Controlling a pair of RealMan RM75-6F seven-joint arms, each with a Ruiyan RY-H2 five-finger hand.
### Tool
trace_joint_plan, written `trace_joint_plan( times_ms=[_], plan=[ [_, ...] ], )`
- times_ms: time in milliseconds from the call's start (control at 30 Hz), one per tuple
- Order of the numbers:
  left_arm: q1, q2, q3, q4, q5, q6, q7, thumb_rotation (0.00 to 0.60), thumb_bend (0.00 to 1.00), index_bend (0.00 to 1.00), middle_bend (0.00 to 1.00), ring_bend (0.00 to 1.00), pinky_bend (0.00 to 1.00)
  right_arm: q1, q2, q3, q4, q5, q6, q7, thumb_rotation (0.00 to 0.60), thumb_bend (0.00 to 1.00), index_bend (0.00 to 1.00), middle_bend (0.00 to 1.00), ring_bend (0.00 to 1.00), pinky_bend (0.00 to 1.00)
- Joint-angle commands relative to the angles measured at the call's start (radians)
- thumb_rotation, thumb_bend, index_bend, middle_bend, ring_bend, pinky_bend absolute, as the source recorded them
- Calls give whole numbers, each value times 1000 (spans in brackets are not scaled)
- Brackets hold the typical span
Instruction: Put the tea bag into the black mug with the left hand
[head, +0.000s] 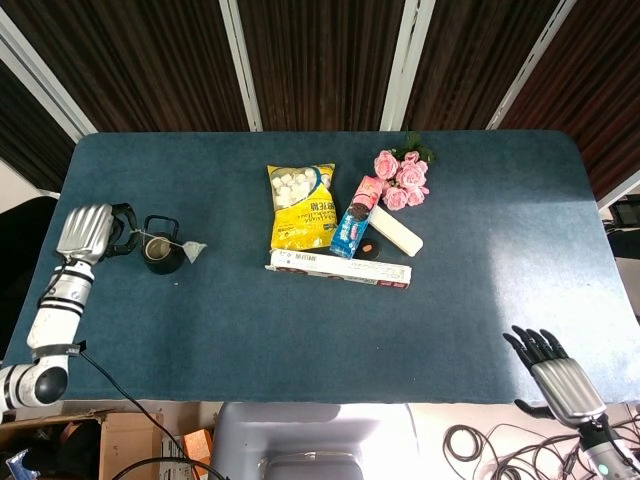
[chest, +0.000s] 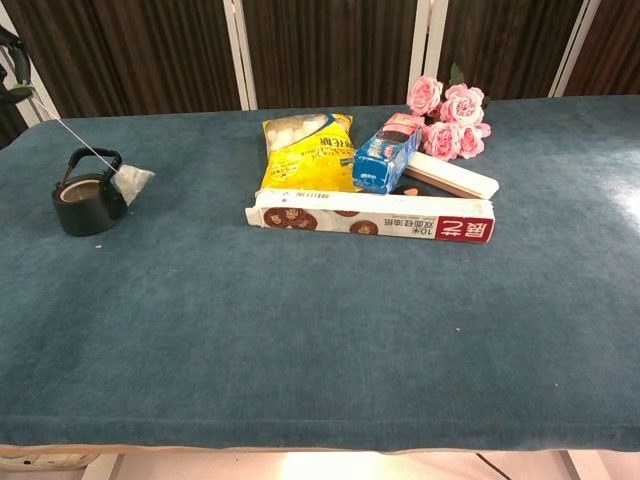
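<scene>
The black mug (head: 161, 247) (chest: 87, 196), with its arched handle, stands at the left of the blue table. My left hand (head: 88, 233) is raised just left of it and pinches the tea bag's string. The white tea bag (head: 192, 250) (chest: 131, 181) hangs on the taut string, swung out to the right of the mug, just past its rim. In the chest view only the tips of the left hand's fingers (chest: 10, 45) show at the top left corner. My right hand (head: 556, 376) lies at the table's near right edge, fingers spread, holding nothing.
In the middle of the table (head: 480, 270) lie a yellow snack bag (head: 301, 206), a blue biscuit pack (head: 352, 228), a long white box (head: 338, 268), a white bar (head: 396, 233) and pink flowers (head: 402, 177).
</scene>
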Motion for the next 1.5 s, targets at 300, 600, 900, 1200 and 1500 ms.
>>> trace_joint_plan(
  times_ms=[300,600,900,1200,1500],
  plan=[
    [-61,-4,-37,71,-89,-40,39,600,509,656,974,975,1000,0,1,10,2,21,-5,4,600,107,0,0,0,0],
    [-78,-18,-28,139,-123,-86,30,600,509,656,974,975,1000,-1,0,17,4,35,-7,3,600,107,0,0,0,0],
    [-81,-53,5,195,-124,-125,26,600,509,655,974,975,1000,-2,-2,19,3,40,-7,-5,600,107,0,0,0,0],
    [-85,-115,43,266,-99,-159,11,600,509,656,974,975,1000,-3,-2,19,4,41,-8,-6,600,107,0,0,0,0],
    [-24,-107,103,196,48,-102,-61,600,509,656,974,975,1000,-3,-2,19,5,41,-9,-2,600,107,0,0,0,0]
  ],
)
